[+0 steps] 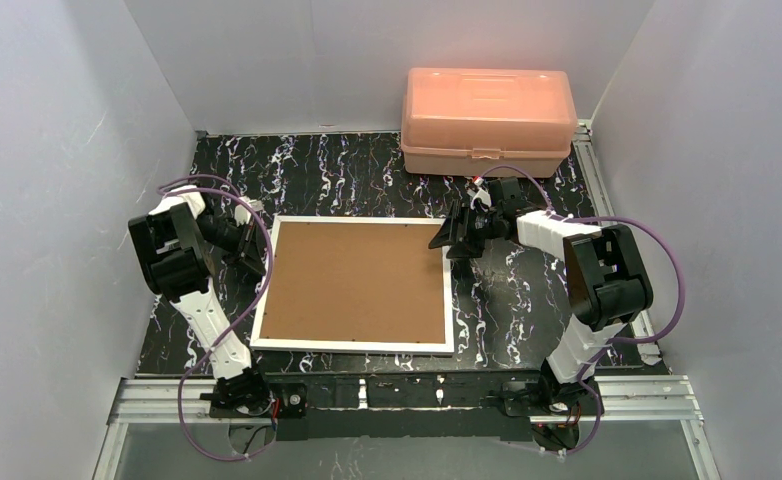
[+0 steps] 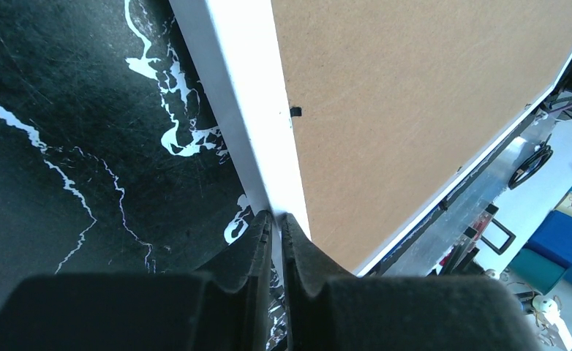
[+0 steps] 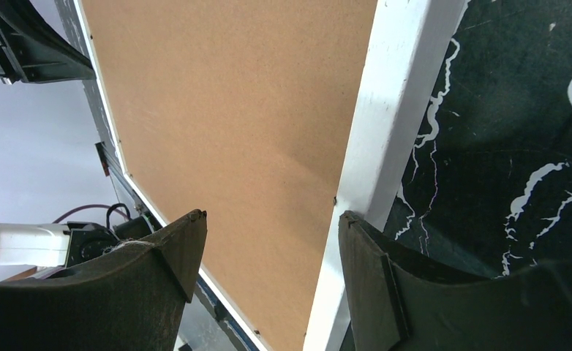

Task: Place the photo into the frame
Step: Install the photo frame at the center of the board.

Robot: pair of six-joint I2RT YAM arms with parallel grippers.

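Over at 1 o'clock on the bench (image 1: 367, 170), against the back wall, sits a pink plastic box (image 1: 487, 118). Its lid is down, so what is inside cannot be seen. The frame (image 1: 355, 282) lies flat and face down at the middle of the bench, a little toward 8 o'clock. Its brown board (image 2: 415, 95) faces up inside a white rim (image 2: 239, 102), and what lies under the board is hidden.

The left claw (image 2: 276, 218) is at the frame's 9 o'clock side, its fingers drawn together with only a slit between them. The tips rest at the white rim, just short of a small black tab (image 2: 295, 111) at the board's edge. Whether it pinches anything cannot be told.

The right claw (image 3: 272, 217) is at the frame's 2 o'clock corner with its fingers spread wide and gripping nothing. It straddles the rim (image 3: 393, 124), one finger over the brown board and the other over the rim's outer edge and the marbled bench.

The frame's 6 o'clock edge runs close to the bench's near edge, just ahead of the arm bases. A strip of bare bench separates the frame from the box at 12 o'clock. A wider bare patch lies at 3 o'clock, under the right arm. At 9 o'clock only a narrow strip lies between the frame and the white side wall, and the left arm fills it.
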